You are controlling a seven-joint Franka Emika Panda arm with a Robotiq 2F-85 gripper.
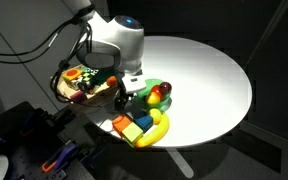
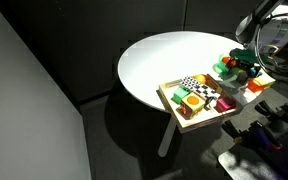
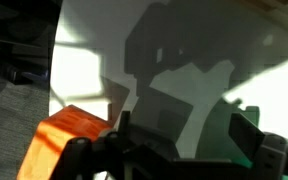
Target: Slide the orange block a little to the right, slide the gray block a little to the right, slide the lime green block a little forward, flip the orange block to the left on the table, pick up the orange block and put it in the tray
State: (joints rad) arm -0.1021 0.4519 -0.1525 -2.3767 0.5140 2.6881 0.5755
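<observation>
Closest to the wrist camera, the dark jaws are seen spread wide open, with nothing gripped between them. Only the bare white surface (image 3: pixel 164 30) is framed in the gap. The orange block (image 3: pixel 66 140) is sat on the surface just outside one finger, at the lower left of the wrist view. Whether it's actually touched can't be told, since it's all pretty blurry. A bit of green is glimpsed on the opposite side. In an exterior view the jaws are held low near the surface's edge, close to a green bowl (image 1: pixel 164 84) and a banana (image 1: pixel 152 136). The tray (image 2: pixel 171 103) is seen packed with items, and the orange block isn't in it.
</observation>
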